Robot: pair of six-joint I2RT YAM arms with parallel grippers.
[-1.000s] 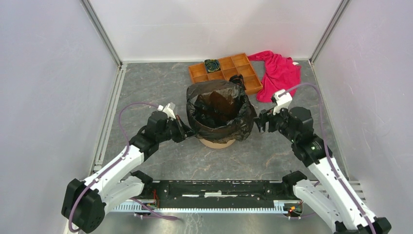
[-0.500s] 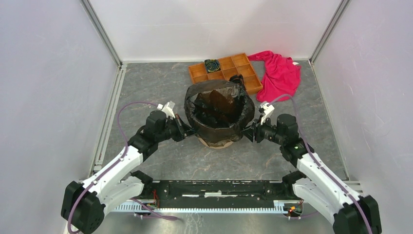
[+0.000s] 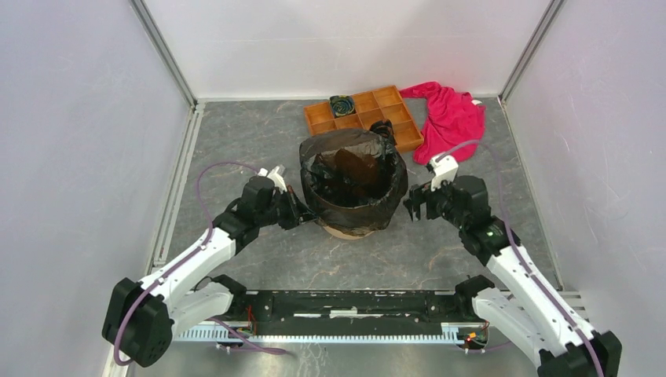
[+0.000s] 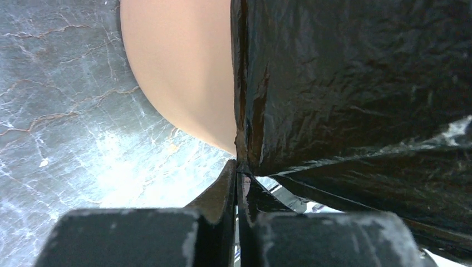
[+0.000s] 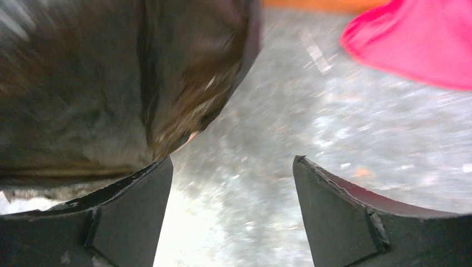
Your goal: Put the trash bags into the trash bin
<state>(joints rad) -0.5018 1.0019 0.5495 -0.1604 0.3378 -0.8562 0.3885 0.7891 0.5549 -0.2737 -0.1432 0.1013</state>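
The black trash bag (image 3: pixel 353 177) lines the light-orange trash bin (image 3: pixel 348 231) and hangs folded over its rim down the outside. My left gripper (image 3: pixel 300 214) is shut on the bag's edge at the bin's left side; in the left wrist view the film (image 4: pixel 345 83) is pinched between the closed fingers (image 4: pixel 222 194), with the bin's wall (image 4: pixel 178 67) beside it. My right gripper (image 3: pixel 410 206) is open and empty just right of the bin; in the right wrist view the bag (image 5: pixel 111 83) lies left of the spread fingertips (image 5: pixel 158 178).
A flat orange compartment tray (image 3: pixel 365 116) with a coiled black roll (image 3: pixel 342 104) stands behind the bin. A red cloth (image 3: pixel 451 114) lies at the back right, also in the right wrist view (image 5: pixel 423 39). White walls close in on three sides.
My right gripper went in against the bag's right side, then drew back a little to the right and up, open. The bag's skirt sits lower on the bin. My left gripper held its grip.
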